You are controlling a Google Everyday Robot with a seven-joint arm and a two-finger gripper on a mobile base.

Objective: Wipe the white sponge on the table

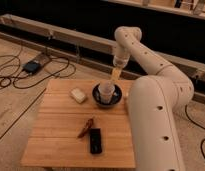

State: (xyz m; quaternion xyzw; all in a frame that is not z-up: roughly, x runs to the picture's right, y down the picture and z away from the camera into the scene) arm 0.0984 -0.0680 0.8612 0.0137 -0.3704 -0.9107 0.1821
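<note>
The white sponge is lying flat on the wooden slatted worktop, in its far left part, touching nothing else. Just to the right of it, a dark bowl is sitting near the far edge, and a pale cup is standing upright inside that bowl. The jaws are hanging at the end of the white arm, pointing down, just above and behind the far rim of the cup. They are standing spread apart and are gripping nothing. They are well apart from the sponge, with the bowl lying between them.

Nearer the front of the worktop, a thin reddish-brown object is lying at a slant, and a black rectangular device is lying just beside it, towards the front edge. On the floor to the left, dark cables are curling around a small dark box.
</note>
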